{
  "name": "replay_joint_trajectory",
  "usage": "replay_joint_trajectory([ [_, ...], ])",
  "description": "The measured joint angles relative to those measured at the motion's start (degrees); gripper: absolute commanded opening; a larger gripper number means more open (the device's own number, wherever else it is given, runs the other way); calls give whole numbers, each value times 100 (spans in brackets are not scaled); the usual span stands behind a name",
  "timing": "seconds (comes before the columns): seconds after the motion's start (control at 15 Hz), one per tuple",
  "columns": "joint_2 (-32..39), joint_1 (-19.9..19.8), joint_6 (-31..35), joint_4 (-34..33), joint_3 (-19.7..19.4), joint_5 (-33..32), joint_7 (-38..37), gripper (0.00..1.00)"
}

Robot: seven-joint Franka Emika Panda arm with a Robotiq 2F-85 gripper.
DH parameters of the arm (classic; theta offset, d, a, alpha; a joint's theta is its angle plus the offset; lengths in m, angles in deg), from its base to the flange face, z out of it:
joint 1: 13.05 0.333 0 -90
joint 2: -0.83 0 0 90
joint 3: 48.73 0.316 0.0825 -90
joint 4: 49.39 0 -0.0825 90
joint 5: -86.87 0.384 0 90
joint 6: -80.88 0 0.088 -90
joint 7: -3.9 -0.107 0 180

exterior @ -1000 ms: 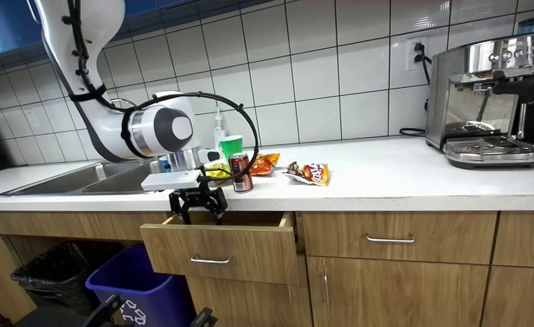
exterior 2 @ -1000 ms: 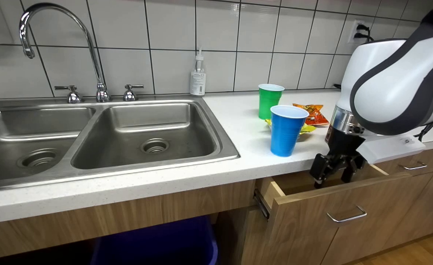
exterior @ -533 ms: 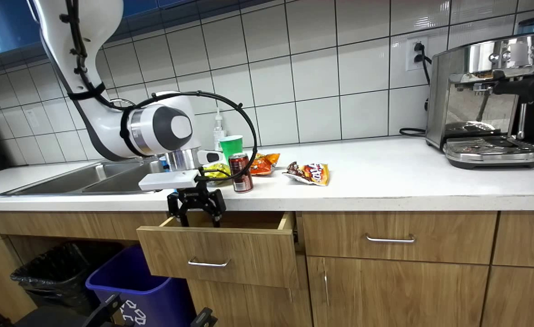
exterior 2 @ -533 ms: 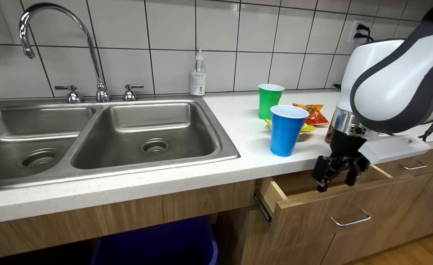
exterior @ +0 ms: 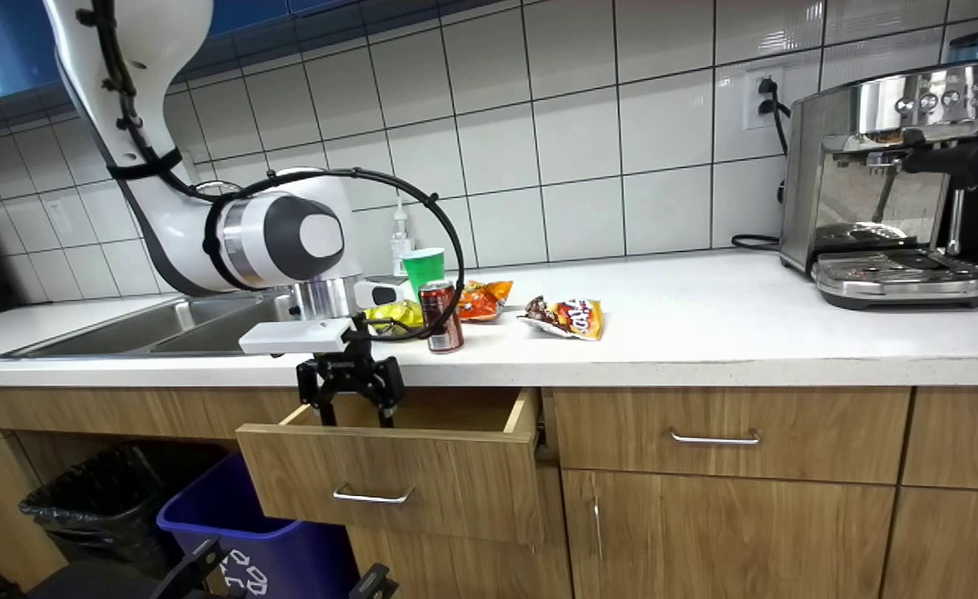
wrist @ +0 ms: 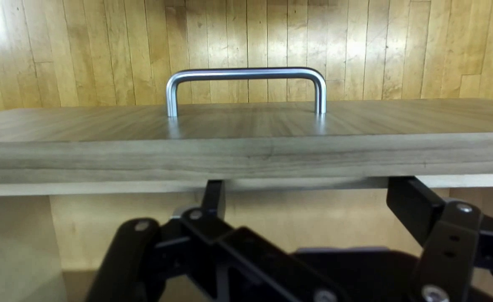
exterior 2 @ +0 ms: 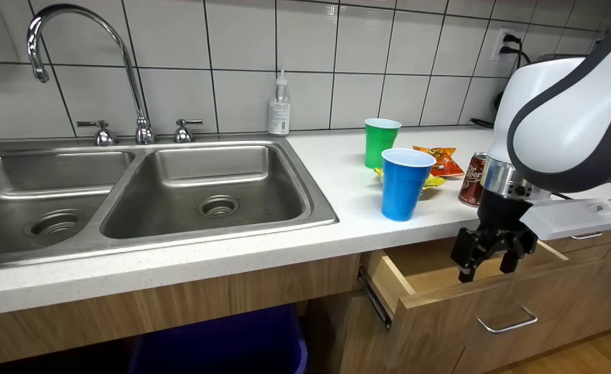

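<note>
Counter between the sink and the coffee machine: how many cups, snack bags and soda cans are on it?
Cups: 2 (green cup, blue cup)
Snack bags: 3 (yellow bag, orange bag, brown-and-orange bag)
Soda cans: 1 (dark red can)
Total: 6

"Dr Pepper" can (exterior 2: 472,183), recycling-symbol bin (exterior: 306,556)

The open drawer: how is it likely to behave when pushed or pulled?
The drawer would probably glide straight rather than tip, since a metal runner shows along its side. It is likely stiff, as its front panel looks thick and wooden. Its shiny bar handle may prove somewhat slippery.
</note>
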Motion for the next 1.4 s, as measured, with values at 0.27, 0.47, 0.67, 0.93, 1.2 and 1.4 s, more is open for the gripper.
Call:
replay_joint_trajectory([
  [0.27,-165,0,-1,275,10,35,-6,100],
  [0.47,-269,0,-6,477,11,86,-16,100],
  [0.67,-363,0,-43,634,18,98,-26,100],
  [0.93,-433,0,-115,738,27,126,-31,100],
  [1.2,-458,0,-194,765,30,182,-31,100],
  [1.4,-468,0,-204,781,30,279,-31,100],
])
